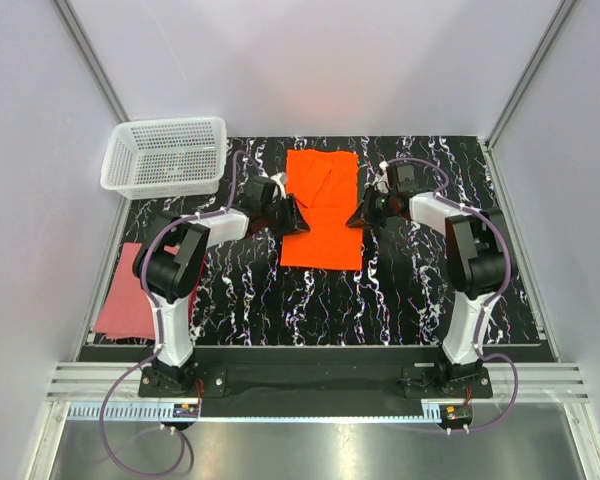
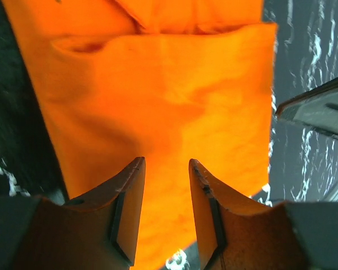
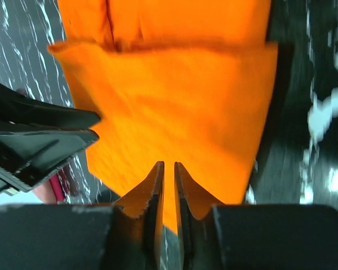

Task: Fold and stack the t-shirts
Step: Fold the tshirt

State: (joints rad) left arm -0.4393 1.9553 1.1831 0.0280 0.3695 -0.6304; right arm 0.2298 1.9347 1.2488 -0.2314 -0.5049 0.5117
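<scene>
The orange t-shirt (image 1: pixel 322 208) lies folded into a long rectangle at the middle of the table, its sleeves tucked in at the far end. My left gripper (image 1: pixel 292 215) hovers at its left edge, jaws open and empty over the cloth (image 2: pixel 158 101). From the right edge my right gripper (image 1: pixel 358 215) faces it. Its fingers (image 3: pixel 158 185) stand only a narrow slit apart, with nothing between them, above the orange cloth (image 3: pixel 174 95). The pink-red t-shirt (image 1: pixel 130 290) lies flat at the table's left edge, partly behind the left arm.
A white mesh basket (image 1: pixel 167 155) stands at the far left corner of the black marbled table (image 1: pixel 400 290). Grey walls close in the sides and back. A metal rail (image 1: pixel 310 385) at the near edge carries both arm bases.
</scene>
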